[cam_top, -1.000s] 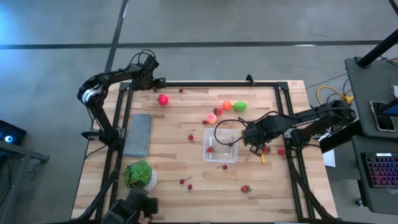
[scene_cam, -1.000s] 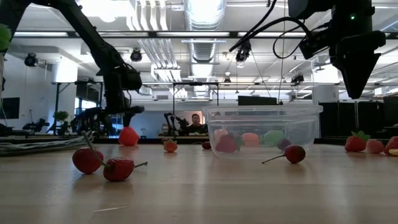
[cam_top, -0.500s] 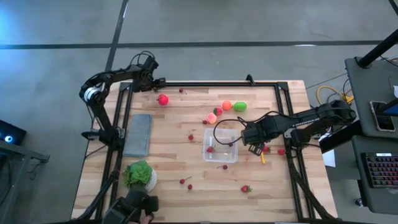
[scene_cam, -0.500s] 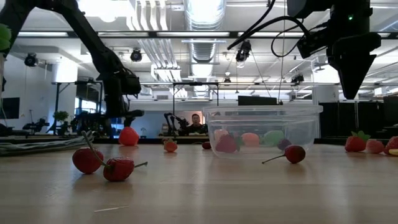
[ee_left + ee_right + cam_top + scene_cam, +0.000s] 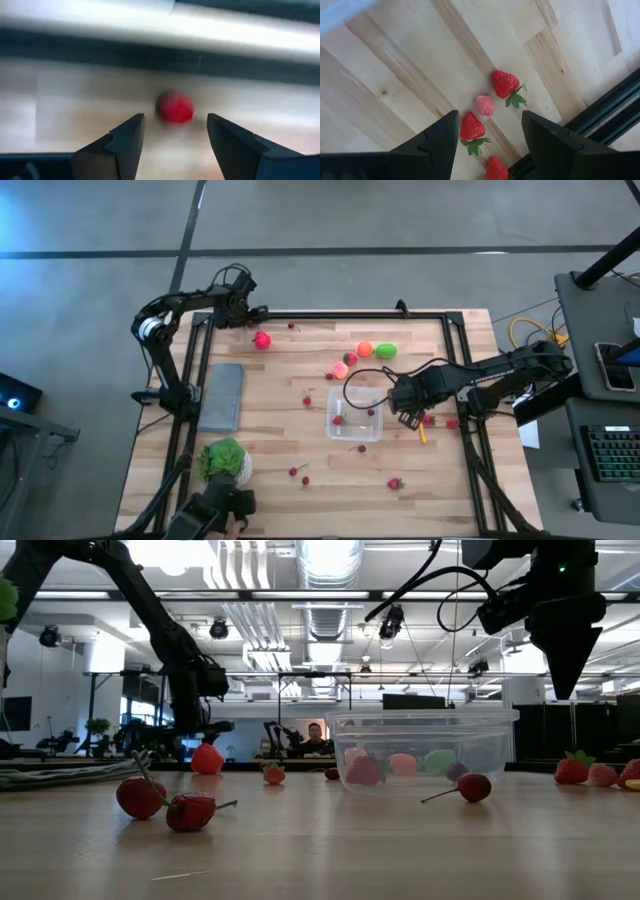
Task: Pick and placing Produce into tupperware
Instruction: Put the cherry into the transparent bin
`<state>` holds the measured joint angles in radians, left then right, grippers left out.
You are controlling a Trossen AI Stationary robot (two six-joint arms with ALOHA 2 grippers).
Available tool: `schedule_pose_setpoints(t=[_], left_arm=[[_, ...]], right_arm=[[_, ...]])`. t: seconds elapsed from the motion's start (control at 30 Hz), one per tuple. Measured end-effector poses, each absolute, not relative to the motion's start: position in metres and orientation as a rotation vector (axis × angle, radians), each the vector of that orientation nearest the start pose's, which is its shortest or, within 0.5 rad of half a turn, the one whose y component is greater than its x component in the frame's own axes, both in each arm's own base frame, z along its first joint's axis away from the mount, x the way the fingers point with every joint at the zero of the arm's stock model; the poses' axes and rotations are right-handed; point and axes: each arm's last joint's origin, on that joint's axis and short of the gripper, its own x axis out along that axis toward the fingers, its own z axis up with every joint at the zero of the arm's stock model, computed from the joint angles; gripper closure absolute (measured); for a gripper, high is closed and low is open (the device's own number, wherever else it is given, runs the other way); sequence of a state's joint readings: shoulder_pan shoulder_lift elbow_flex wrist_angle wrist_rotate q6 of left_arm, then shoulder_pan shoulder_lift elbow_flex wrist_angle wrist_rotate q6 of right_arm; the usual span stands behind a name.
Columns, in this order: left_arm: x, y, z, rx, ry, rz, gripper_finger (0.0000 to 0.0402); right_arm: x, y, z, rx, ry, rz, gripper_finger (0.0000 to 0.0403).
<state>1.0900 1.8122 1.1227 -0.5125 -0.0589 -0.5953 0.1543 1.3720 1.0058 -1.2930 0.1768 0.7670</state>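
Near edge: red cherries with thin stems (image 5: 165, 805) lie on the pale wooden table (image 5: 300, 435); a leafy green head in a white bowl (image 5: 224, 461) stands at the left corner.
Container: the clear, rounded-square plastic tupperware (image 5: 356, 413) sits right of centre, holding two small red pieces; another stemmed cherry (image 5: 472, 787) lies just beside it.
Right gripper (image 5: 487, 131): empty, fingers spread apart, hovering above the table just right of the tupperware, over a cluster of red strawberries (image 5: 505, 83) and a small pink lump (image 5: 484, 105).
Middle row: orange (image 5: 365, 349), bright green (image 5: 386, 351) and peach-pink (image 5: 341, 369) pieces lie beyond the tupperware.
Left side: a flat grey rectangular slab (image 5: 222, 395) lies by the table's edge.
Far corner: the left gripper (image 5: 175, 131), empty and spread apart, points at a round red fruit (image 5: 175, 107).
Risk: the strawberries lie close together, so fingers closing there may pinch two or knock one toward the table's black frame; the round fruit may roll from an off-centre grip.
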Motion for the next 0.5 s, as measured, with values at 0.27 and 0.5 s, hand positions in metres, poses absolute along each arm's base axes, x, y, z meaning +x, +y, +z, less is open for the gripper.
schedule_pose_setpoints(t=[0.27, 0.5], left_arm=[[0.1577, 0.3071, 0.1598, -1.090, 0.791, 1.340, 0.0224], [0.1574, 0.3072, 0.1582, -1.090, 0.798, 1.339, 0.0261]], right_arm=[[0.2081, 0.0270, 0.2347, 0.312, 1.509, -0.632, 0.0193], [0.2082, 0.0269, 0.2347, 0.311, 1.507, -0.633, 0.0193]])
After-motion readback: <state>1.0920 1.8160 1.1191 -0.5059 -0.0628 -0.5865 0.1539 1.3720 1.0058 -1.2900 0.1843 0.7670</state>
